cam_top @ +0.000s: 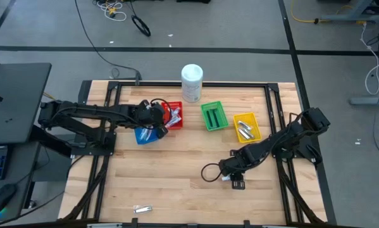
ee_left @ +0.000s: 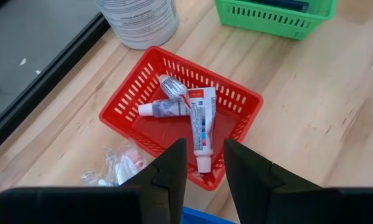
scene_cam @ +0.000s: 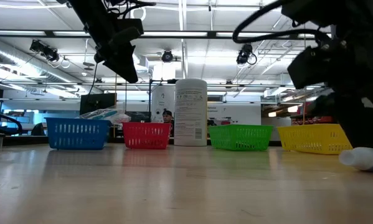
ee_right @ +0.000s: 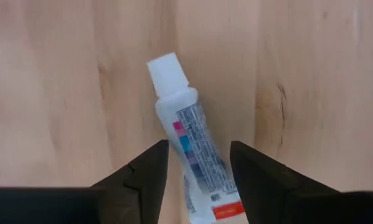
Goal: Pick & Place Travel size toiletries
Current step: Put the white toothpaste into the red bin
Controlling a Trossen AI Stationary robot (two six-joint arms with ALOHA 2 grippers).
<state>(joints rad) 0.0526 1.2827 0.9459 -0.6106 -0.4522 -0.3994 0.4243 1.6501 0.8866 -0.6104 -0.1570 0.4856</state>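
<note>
A white toothpaste tube [ee_right: 195,146] with a white cap lies flat on the bare wood. My right gripper [ee_right: 198,149] is open, low over the tube, with one finger on either side of its body; I cannot tell whether they touch it. The low view shows the same tube [scene_cam: 363,158] on the table under that gripper. My left gripper [ee_left: 205,146] is open and empty, hovering above the red basket [ee_left: 121,112]. Inside that basket lie small toothpaste tubes [ee_left: 202,124], crossing one another.
A white tub [cam_top: 192,82] stands at the far edge. Blue [cam_top: 148,135], red [cam_top: 174,116], green [cam_top: 213,116] and yellow [cam_top: 246,126] baskets form a row. Clear wrappers [ee_left: 118,165] lie beside the red basket. A small item [cam_top: 143,208] sits near the near edge.
</note>
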